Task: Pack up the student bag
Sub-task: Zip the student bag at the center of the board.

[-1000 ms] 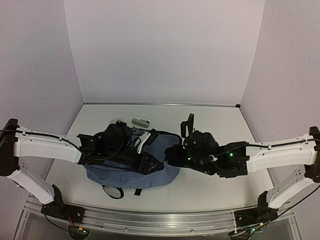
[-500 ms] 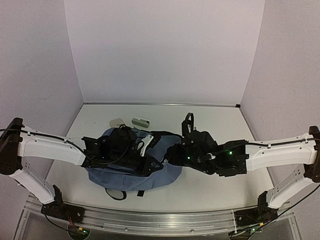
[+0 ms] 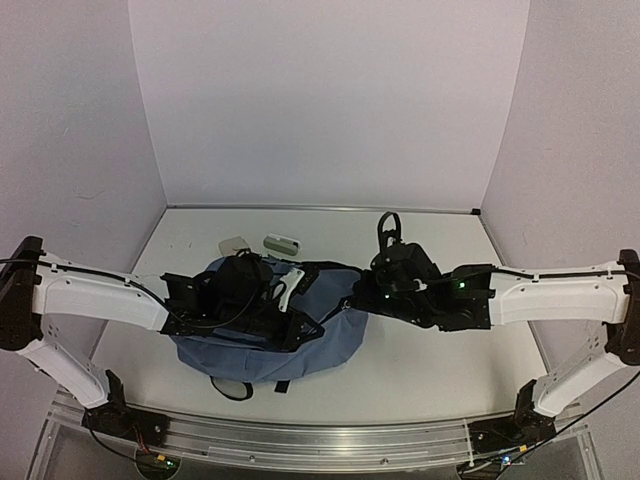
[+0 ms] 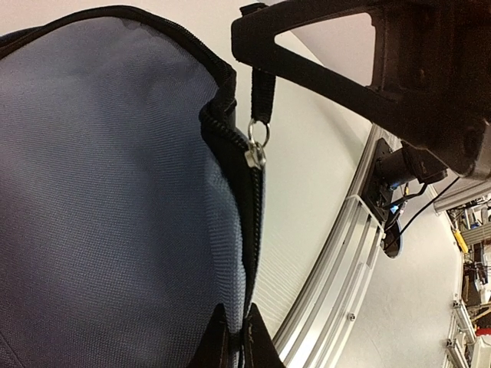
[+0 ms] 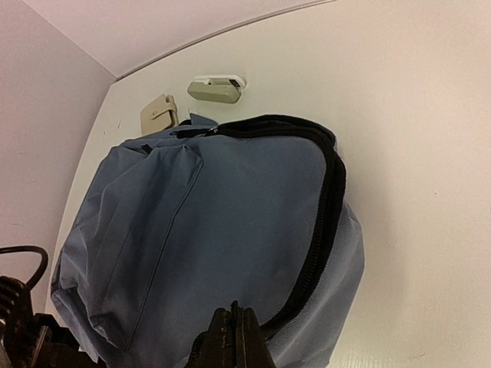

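The student bag [image 3: 262, 345] is a dusty-blue backpack lying flat on the table between both arms. In the left wrist view its blue fabric [image 4: 107, 192] fills the left side, with the black zip along its edge. My left gripper [image 4: 234, 341] is shut on the bag's zip edge; in the top view it [image 3: 303, 327] sits at the bag's right side. My right gripper [image 5: 236, 337] is shut on the black tab of the zip pull [image 4: 257, 149], just above the bag's right end [image 3: 352, 300]. The black zip [image 5: 326, 207] curves round the bag's top.
A grey-green oblong case [image 3: 282, 242] and a beige flat item [image 3: 234, 243] lie on the table behind the bag; both show in the right wrist view, the case [image 5: 217, 90] and the beige item [image 5: 159, 113]. The table's front rail [image 4: 337, 268] runs near the bag.
My right gripper has moved up and to the right with the zip tab. My left gripper and the bag have shifted slightly right.
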Controlling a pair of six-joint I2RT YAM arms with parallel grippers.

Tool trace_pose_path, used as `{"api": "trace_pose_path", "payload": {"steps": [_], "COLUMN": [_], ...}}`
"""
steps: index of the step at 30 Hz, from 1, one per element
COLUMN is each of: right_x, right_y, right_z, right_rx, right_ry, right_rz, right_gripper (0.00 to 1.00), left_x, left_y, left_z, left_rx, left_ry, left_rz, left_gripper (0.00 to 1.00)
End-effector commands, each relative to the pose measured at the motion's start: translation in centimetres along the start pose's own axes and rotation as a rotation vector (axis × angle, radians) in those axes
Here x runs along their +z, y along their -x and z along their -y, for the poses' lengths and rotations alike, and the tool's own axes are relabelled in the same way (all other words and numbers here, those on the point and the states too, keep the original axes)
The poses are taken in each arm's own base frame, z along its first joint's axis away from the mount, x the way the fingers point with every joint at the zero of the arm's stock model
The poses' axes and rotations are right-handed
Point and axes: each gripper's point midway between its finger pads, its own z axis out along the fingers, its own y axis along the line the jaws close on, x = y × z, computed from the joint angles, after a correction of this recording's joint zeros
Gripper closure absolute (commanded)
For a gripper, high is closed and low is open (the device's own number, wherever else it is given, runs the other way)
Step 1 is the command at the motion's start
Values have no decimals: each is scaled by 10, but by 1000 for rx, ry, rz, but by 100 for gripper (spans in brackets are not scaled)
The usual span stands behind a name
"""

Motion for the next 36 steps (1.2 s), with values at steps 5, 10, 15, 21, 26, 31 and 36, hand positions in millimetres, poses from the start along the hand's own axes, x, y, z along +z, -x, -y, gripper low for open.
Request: {"api": "trace_pose_path", "payload": {"steps": [5,10,15,21,26,31,36], "right_x": [-5,-16,-34,-34,-43,-42,-42], "right_y": [65,45,2,-38,-31,-21,-12], "right_z": [41,-40,-106,-141,-147,-126,-105], "right_rx": [74,-45,-120,-44,46,72,101], "right_ry": [-111,280,450,530,577,501,414], "right_rz": [198,38,-37,-93,-62,-5,42], "right_gripper": [100,100,100,100,100,100,100], "left_x": [-33,-49,-54,-51,-44,-34,-23], "left_y": [-58,-64,-52,-21,3,20,18], "left_z": [-26,-29,-20,-1,11,14,10], "left_rx": [-59,-86,-86,-55,-22,-7,-29], "left_ry": [144,165,132,69,11,-1,7], "left_rz": [-199,-194,-141,-55,38,105,92], "left_gripper": [100,98,88,39,31,31,53]}}
